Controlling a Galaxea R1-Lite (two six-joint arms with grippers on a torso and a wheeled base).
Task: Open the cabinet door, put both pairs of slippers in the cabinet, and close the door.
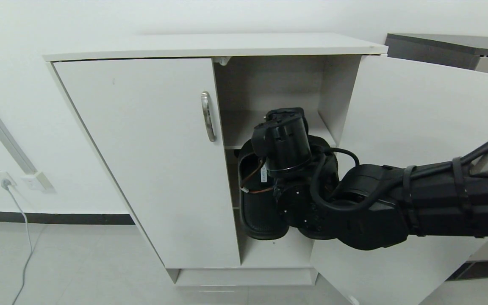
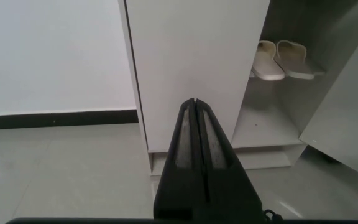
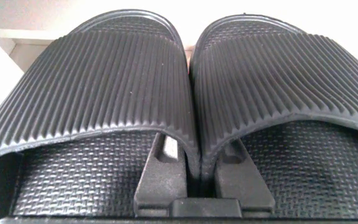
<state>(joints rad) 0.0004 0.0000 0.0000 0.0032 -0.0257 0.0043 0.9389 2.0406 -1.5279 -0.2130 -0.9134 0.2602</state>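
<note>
The white cabinet has its left door shut and its right door swung wide open. My right arm reaches into the open half, and below its wrist the pair of black slippers hangs in front of the lower shelves. Up close, my right gripper is shut on the inner edges of both black slippers, pinched side by side. A pair of white slippers lies on a shelf inside the cabinet. My left gripper is shut on nothing, low over the floor and facing the shut left door.
A metal handle sits on the left door's inner edge. A wall socket with a hanging cable is at the far left. A grey unit stands behind the open door. Bare tiled floor lies before the cabinet.
</note>
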